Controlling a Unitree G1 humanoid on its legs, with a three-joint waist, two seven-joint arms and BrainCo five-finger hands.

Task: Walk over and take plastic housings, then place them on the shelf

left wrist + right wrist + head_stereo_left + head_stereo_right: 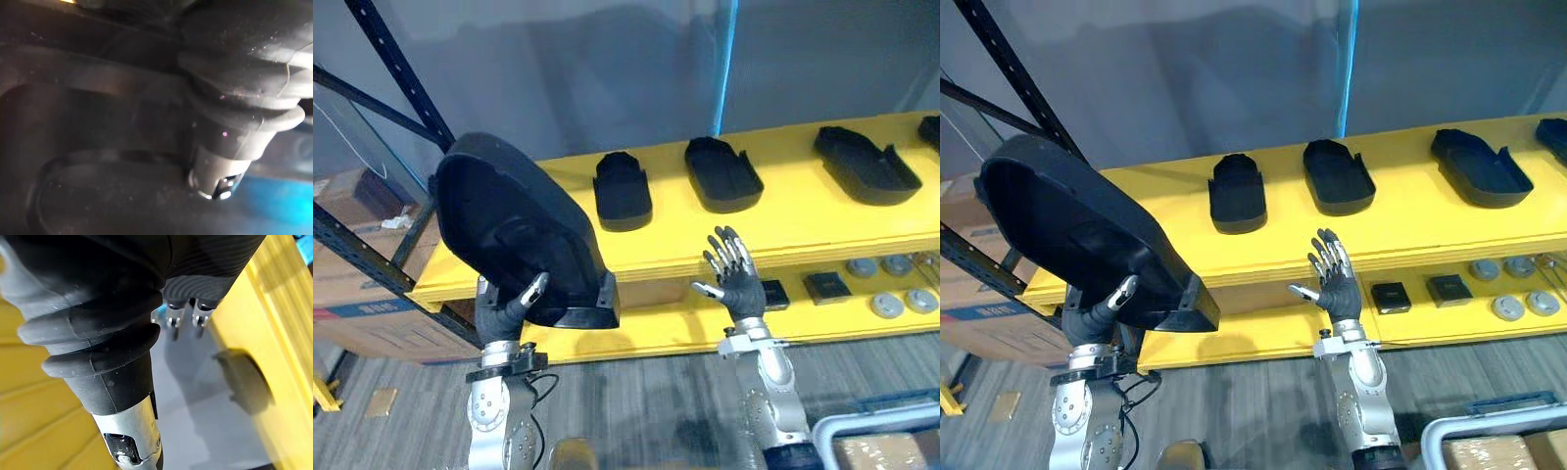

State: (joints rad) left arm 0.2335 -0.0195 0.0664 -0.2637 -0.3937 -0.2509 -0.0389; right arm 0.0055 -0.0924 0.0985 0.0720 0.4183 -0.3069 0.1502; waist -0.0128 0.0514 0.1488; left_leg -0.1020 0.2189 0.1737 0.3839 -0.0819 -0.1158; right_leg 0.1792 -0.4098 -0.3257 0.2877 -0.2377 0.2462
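Yellow shelf under a grey wall carries a row of black housings; left hand grasps a big housing, right hand released, splayed by the front edge.

Blocking most of the left hand with the large housing, leaving just a thumb clamping its front. Losing the far housing and a cardboard box past the right edge. Showing the round parts on the lower shelf too small for identifying.
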